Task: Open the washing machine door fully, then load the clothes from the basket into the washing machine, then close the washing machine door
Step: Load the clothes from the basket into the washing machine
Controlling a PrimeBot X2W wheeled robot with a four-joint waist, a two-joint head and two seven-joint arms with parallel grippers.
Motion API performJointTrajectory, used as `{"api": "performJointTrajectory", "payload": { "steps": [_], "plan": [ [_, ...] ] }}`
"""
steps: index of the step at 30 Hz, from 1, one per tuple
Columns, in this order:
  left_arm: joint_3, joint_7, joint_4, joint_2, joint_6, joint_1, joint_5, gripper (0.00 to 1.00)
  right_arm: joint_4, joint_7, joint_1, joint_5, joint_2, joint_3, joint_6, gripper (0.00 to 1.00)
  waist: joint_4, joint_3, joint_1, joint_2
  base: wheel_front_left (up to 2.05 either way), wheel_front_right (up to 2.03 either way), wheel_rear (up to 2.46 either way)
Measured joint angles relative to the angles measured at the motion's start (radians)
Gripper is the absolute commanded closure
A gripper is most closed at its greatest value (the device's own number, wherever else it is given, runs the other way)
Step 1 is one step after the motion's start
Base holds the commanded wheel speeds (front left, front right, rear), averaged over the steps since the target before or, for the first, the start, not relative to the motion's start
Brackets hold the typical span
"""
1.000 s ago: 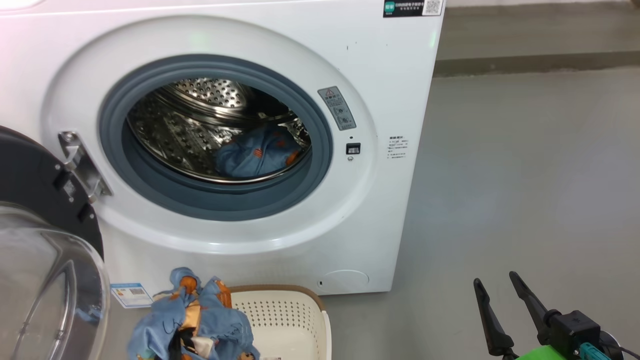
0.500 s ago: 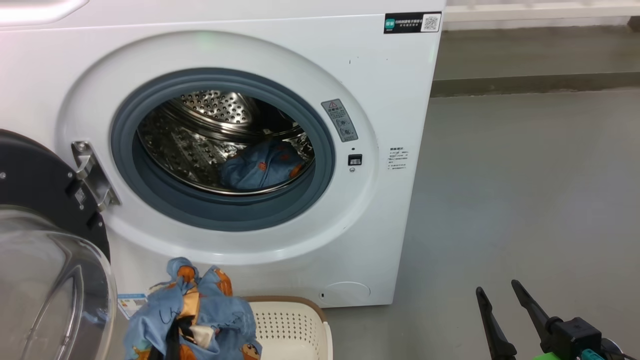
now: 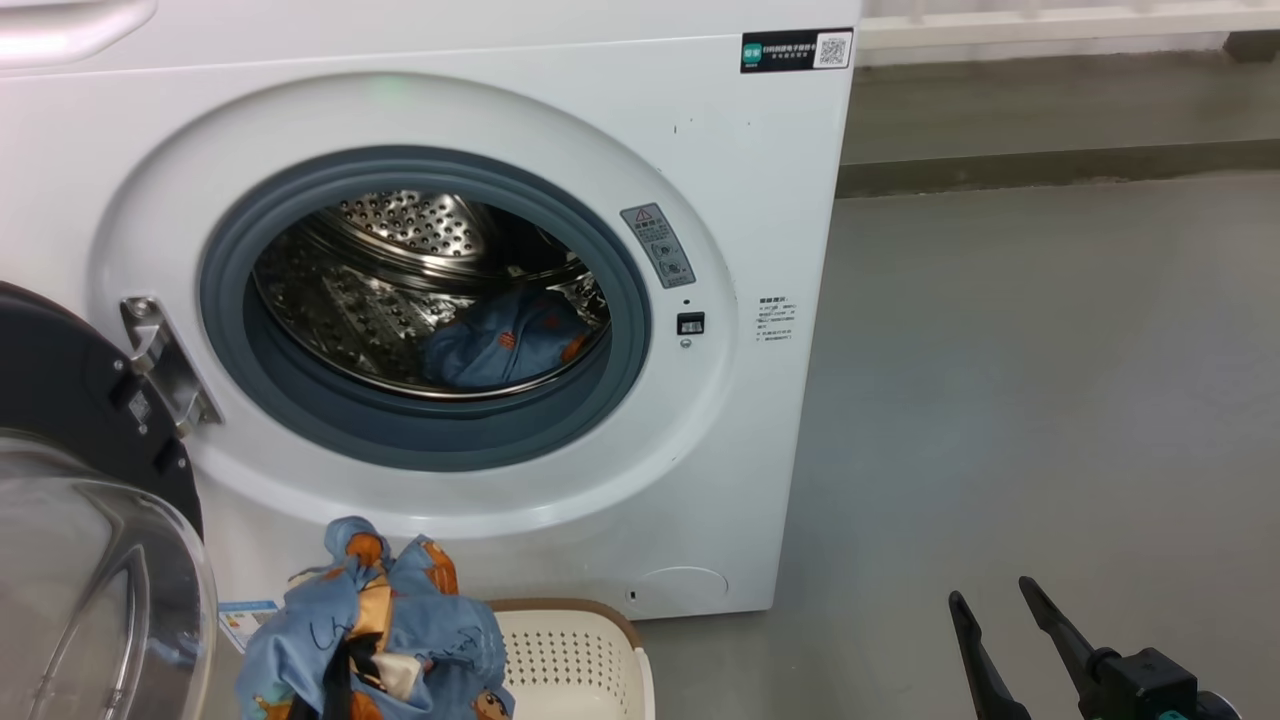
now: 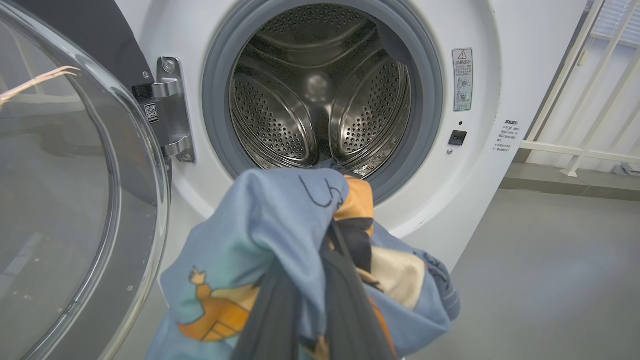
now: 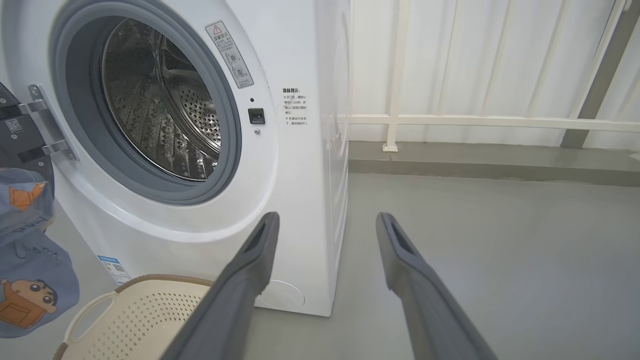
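The washing machine (image 3: 760, 200) stands with its door (image 3: 60, 400) swung open to the left, the glass bowl low at the left edge. One piece of the clothes (image 3: 500, 340) lies in the steel drum. My left gripper (image 4: 327, 240) is shut on a bundle of light blue clothes (image 4: 270, 220), held above the basket (image 3: 570, 650) and below the drum opening. The same bundle (image 3: 400, 620) hangs in front of the machine's lower panel. My right gripper (image 3: 990, 592) stands open over the floor at the lower right, its fingers (image 5: 400, 260) holding nothing.
Bare grey floor (image 3: 1050, 400) stretches right of the machine. A raised kerb with a white railing (image 5: 480, 120) runs along the back. The open door (image 4: 60, 175) takes up the space left of the drum, with its steel hinge (image 4: 170, 110) beside the gasket.
The camera has shifted, so the machine sits lower and further left in the picture. The held bundle has risen a little against the basket and machine. The right gripper stays open.
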Motion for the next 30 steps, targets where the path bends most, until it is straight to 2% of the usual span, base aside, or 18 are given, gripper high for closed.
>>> {"api": "performJointTrajectory", "payload": {
  "steps": [13, 22, 30],
  "plan": [
    [-0.007, 0.000, -0.001, -0.002, 0.000, -0.013, -0.001, 1.00, -0.002, 0.000, -0.001, 0.000, 0.010, 0.004, 0.000, 0.00, -0.026, 0.047, 0.0000, 0.0000, 0.00, 0.00, 0.00],
    [0.007, -0.002, 0.095, -0.009, -0.003, -0.184, -0.004, 1.00, -0.011, 0.000, -0.036, 0.000, 0.031, 0.005, 0.000, 0.00, -0.075, 0.095, 0.0000, 0.0000, 0.00, 0.00, 0.00],
    [0.035, -0.010, 0.206, 0.008, -0.029, -0.329, -0.011, 1.00, -0.022, 0.000, -0.053, 0.000, 0.040, 0.003, 0.000, 0.00, -0.136, 0.141, 0.0000, 0.0000, 0.00, 0.00, 0.00]
  ]
}}
